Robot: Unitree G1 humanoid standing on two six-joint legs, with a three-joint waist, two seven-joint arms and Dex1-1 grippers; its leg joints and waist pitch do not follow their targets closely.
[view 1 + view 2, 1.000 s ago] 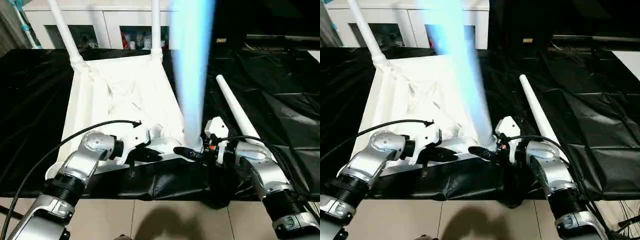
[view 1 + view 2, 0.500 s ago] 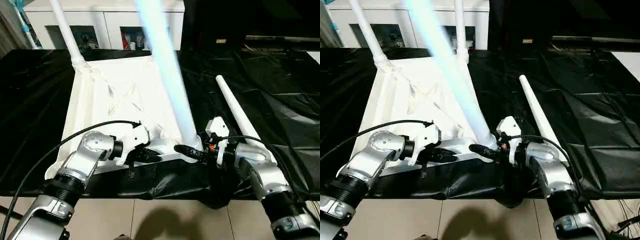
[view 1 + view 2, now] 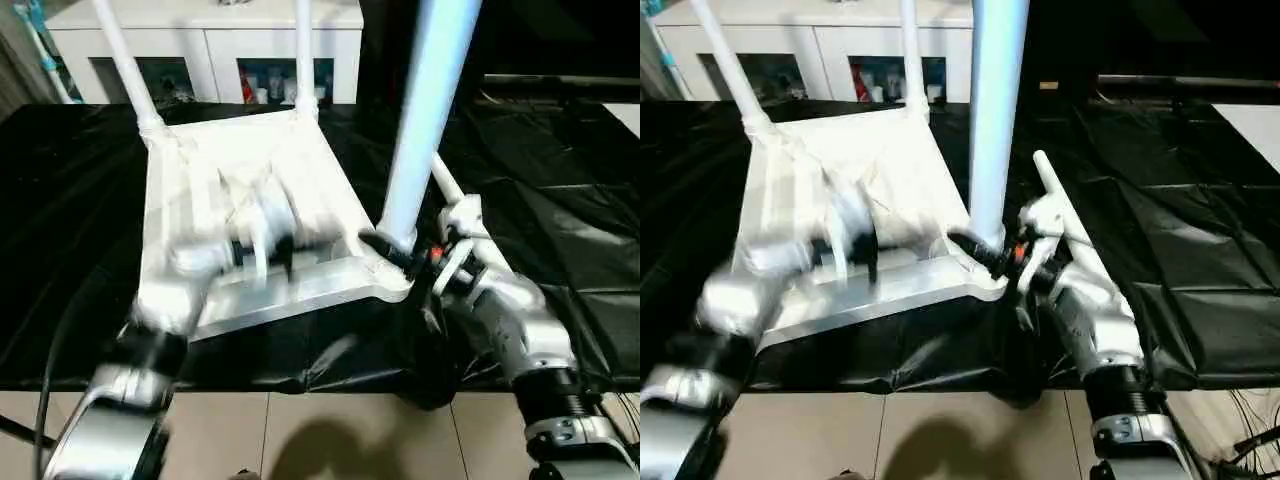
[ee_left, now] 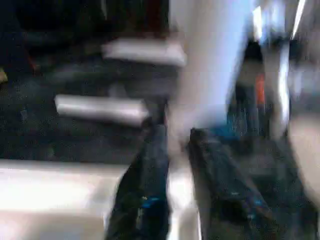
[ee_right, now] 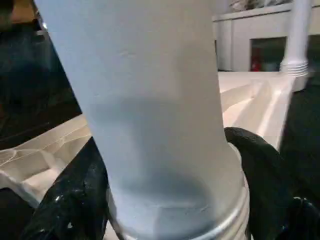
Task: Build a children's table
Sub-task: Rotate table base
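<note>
The right end effector (image 3: pixel 392 250) gripped the third leg (image 3: pixel 425 120) upright at the near right socket of the upturned children's table (image 3: pixel 250 180), prob. to seat it. Left end effector (image 4: pixel 175 150), blurred, showed slightly parted fingers holding nothing.

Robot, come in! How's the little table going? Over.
Right gripper clamped round near-corner leg. Left gripper over tabletop, blurred. Two far legs in, one leg lying loose on the cloth.

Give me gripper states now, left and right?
Left gripper: fingers slightly apart over the tabletop, nothing between them.
Right gripper: closed around the near-corner leg at its base.
</note>
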